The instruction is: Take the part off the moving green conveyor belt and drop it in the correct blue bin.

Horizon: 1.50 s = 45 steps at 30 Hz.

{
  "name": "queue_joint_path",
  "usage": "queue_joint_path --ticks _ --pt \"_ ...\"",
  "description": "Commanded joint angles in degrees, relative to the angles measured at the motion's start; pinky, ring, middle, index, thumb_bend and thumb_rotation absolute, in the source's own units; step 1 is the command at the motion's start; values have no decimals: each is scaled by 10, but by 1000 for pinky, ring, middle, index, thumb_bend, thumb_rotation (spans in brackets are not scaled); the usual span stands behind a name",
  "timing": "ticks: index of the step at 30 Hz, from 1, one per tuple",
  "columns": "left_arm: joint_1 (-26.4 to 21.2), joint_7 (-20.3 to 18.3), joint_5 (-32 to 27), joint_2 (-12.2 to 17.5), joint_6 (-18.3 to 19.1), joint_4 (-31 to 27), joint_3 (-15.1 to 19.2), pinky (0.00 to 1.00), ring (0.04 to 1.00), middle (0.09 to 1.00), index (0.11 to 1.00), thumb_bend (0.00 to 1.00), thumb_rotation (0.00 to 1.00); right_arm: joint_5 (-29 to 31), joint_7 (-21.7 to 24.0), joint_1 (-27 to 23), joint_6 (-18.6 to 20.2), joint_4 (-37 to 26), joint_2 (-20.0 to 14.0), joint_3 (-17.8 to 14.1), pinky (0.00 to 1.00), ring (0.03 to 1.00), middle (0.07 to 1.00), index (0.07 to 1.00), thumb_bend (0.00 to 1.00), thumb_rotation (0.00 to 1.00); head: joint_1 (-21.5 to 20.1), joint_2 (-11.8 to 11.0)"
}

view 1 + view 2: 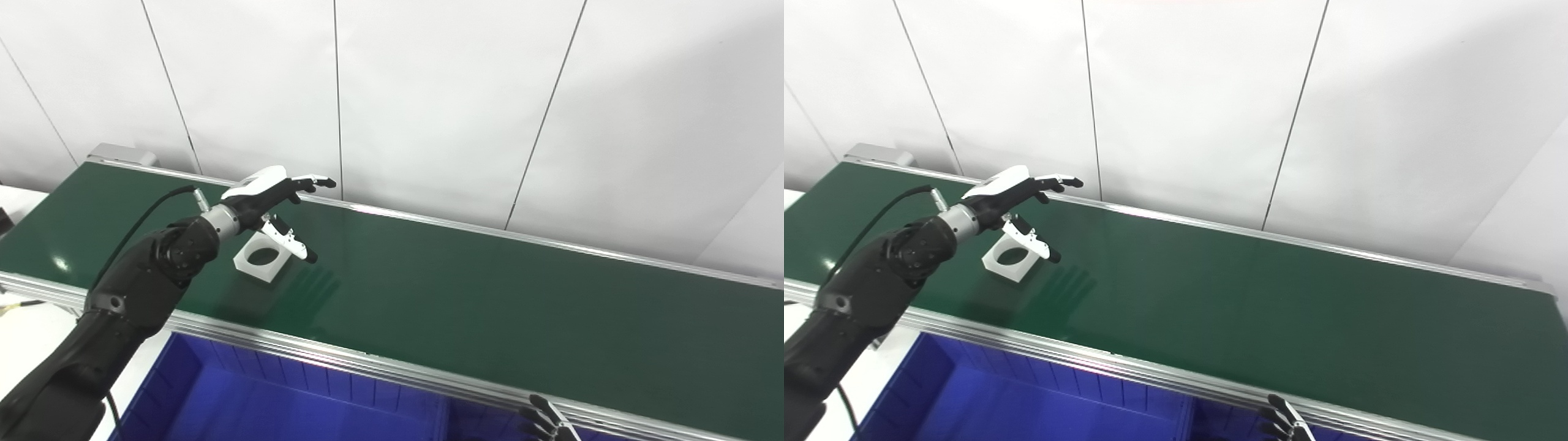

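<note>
White square part [263,257] with round hole, flat on green belt [465,294] under spread, empty left hand [269,199]

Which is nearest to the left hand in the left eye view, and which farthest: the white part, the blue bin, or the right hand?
1. White part: on the green belt just under the open left hand, below its thumb.
2. Blue bin: in front of the belt's near rail, below the left arm.
3. Right hand: only fingertips show, at the bottom edge far to the right.
</note>
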Motion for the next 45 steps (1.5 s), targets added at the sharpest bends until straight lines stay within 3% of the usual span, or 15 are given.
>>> queue_joint_path --ticks 1,8,15,28,34,38,39,41,45 --pt "-32 20 16 28 -15 3 1 751 870 916 881 864 184 3 -6 -3 -34 -10 -3 1 676 757 804 870 820 239 -1 0" --pt "-56 41 94 44 -20 52 -40 837 887 930 901 908 202 10 -6 -3 -34 -13 -4 6 667 752 797 868 818 212 -1 1" --pt "-67 34 121 47 -13 72 -68 944 956 949 913 941 177 17 -6 1 -33 -17 -4 9 667 751 795 874 823 219 0 3" --pt "-72 24 153 44 7 81 -101 963 970 972 937 960 174 16 -9 5 -34 -24 -4 11 663 749 795 877 811 228 -2 11" --pt "-67 42 158 32 4 90 -106 960 968 968 937 970 176 21 -7 8 -34 -27 -4 10 678 751 795 878 813 232 0 14" --pt "-61 88 161 16 -16 101 -107 888 924 917 893 852 14 25 -5 10 -34 -30 -5 9 684 750 791 880 812 242 0 17" --pt "-61 102 156 9 -24 112 -104 882 919 911 889 842 7 25 -5 11 -34 -31 -5 8 684 750 791 880 812 246 0 17" --pt "-62 134 148 -4 -47 136 -100 781 834 846 842 767 1 23 -7 13 -33 -35 -6 8 691 750 792 883 805 246 -1 20" --pt "-69 162 140 -23 -74 168 -101 749 802 817 812 687 0 21 -8 17 -34 -40 -7 7 687 745 791 884 802 249 -2 25"
